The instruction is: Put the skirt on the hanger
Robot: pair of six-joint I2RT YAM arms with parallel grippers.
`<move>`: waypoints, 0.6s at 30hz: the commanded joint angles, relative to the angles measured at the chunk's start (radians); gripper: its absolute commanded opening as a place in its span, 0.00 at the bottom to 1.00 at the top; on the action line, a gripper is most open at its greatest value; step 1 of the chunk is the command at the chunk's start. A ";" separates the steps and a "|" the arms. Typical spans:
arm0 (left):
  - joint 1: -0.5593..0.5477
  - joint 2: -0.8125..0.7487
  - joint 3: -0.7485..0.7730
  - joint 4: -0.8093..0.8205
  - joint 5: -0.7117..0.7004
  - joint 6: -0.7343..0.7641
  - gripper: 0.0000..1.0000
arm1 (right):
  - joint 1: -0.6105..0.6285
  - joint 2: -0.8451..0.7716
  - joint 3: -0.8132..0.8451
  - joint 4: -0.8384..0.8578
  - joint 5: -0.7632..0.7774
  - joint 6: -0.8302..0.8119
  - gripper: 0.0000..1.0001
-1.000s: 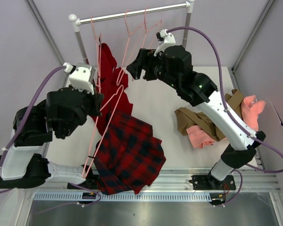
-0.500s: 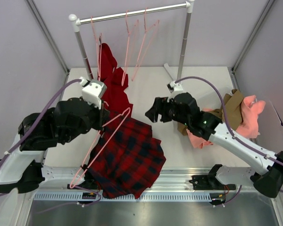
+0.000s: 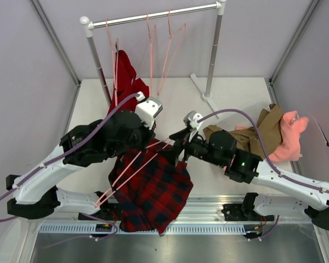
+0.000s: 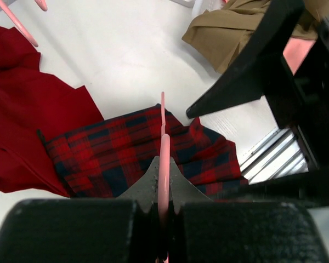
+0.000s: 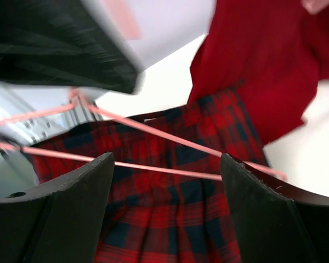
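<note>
Plainly, the skirt (image 3: 156,189) lies spread on the table (image 3: 175,104), its narrow waist end pointing away toward the plain red garment (image 3: 129,82) and its flared hem toward the arms' bases, so its long axis runs far to near. The hanger (image 3: 129,172) sits over the skirt's left half (no fabric is on it yet), its long axis slanting from the waist down to the skirt's near-left corner. The left gripper (image 4: 163,181) is clamped tight on the hanger's pink rod, just above the waist. The right gripper (image 5: 165,161) hovers at the waist's right side, jaws wide apart and holding nothing, with two hanger rods crossing between them and plaid below. It is the nearer free gripper. The coming move likely needs it to close on the hanger between its jaws as the left gripper lets go.
</note>
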 commanded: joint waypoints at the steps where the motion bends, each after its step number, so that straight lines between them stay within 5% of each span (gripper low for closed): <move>1: 0.017 0.000 0.031 0.057 0.017 0.031 0.00 | 0.046 0.021 0.009 0.117 0.045 -0.288 0.84; 11: 0.080 -0.012 0.059 0.063 0.088 -0.009 0.00 | 0.076 0.204 0.054 0.308 -0.004 -0.508 0.77; 18: 0.083 -0.064 0.036 0.040 0.083 -0.036 0.00 | 0.084 0.337 0.046 0.556 0.100 -0.499 0.34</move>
